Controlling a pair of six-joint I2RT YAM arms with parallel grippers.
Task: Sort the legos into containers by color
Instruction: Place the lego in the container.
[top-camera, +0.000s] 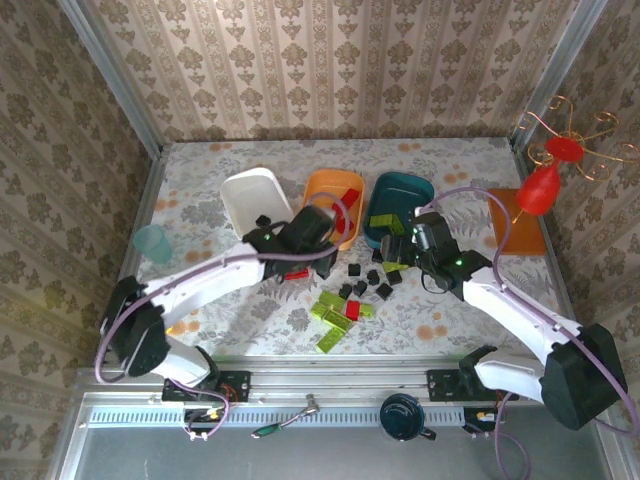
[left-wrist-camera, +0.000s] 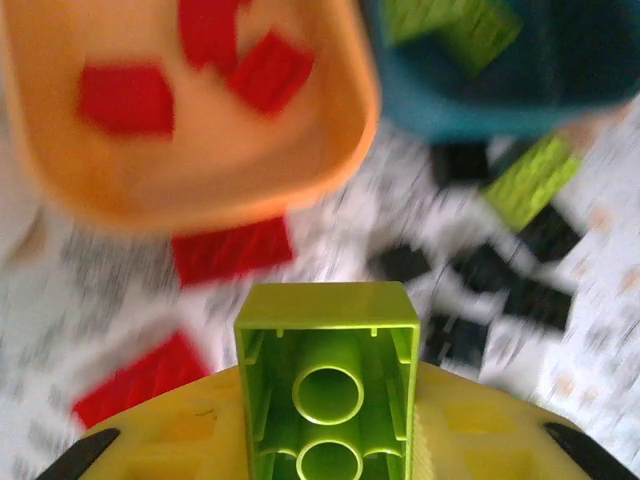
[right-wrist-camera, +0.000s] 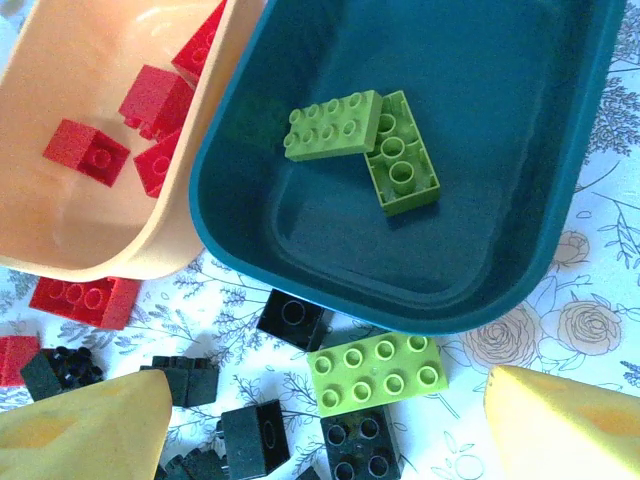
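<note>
Near the orange tub (left-wrist-camera: 200, 180), left gripper (left-wrist-camera: 325, 445) clamped on a lime-green brick (left-wrist-camera: 326, 340).
Right gripper (right-wrist-camera: 325, 430) hangs with jaws apart over loose black and green legos (right-wrist-camera: 375, 372) just beside the dark teal tub (right-wrist-camera: 520, 150), which holds two green bricks (right-wrist-camera: 335, 125).

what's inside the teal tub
In the teal tub: a studs-up lime brick touching an upturned lime brick. The tub's far end lies outside the right wrist view.

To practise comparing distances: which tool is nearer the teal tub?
Right. The right tool is at the teal tub's near rim; the left tool, gripping a green brick, is by the orange tub, farther off.
</note>
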